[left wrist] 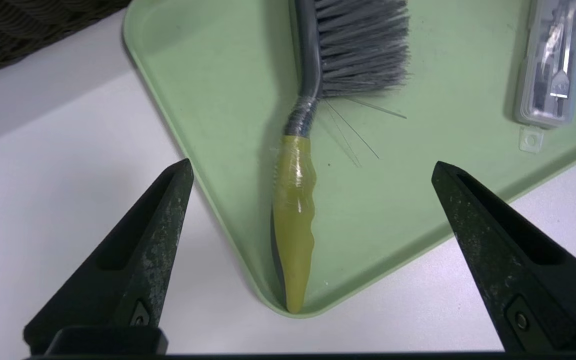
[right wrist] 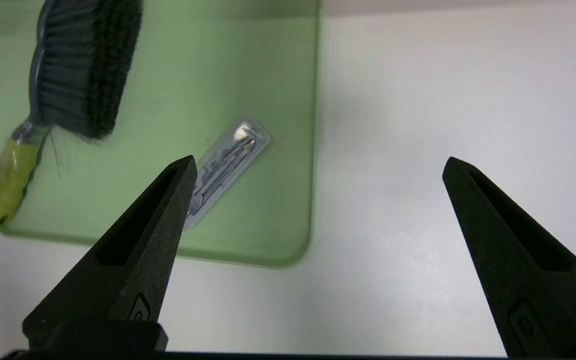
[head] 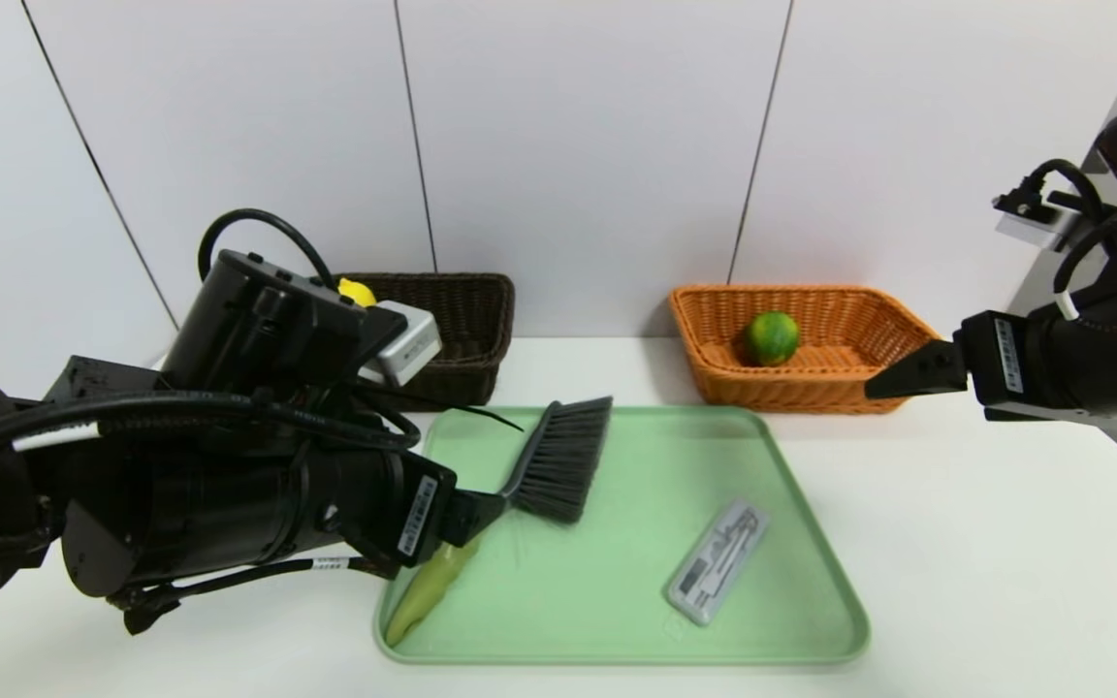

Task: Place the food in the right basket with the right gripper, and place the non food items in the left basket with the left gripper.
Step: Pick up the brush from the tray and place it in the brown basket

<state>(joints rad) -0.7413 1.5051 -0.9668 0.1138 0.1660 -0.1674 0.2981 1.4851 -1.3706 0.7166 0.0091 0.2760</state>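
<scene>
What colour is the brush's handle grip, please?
Olive yellow-green; it shows best in the left wrist view.

Yellow toy (head: 357, 293) in the dark basket (head: 498, 320), mostly hidden behind the left arm (head: 258, 456), its shape perhaps rounded.

I observe the green lime (head: 772, 338) inside the orange wicker right basket (head: 791, 397), far right. The yellow toy (head: 357, 293) shows at the dark left basket (head: 494, 339), far left. Grey-bristled, yellow-green-handled brush (head: 558, 465) and clear-lidded grey case (head: 718, 562) lie flat, apart, the case right of the brush.
</scene>
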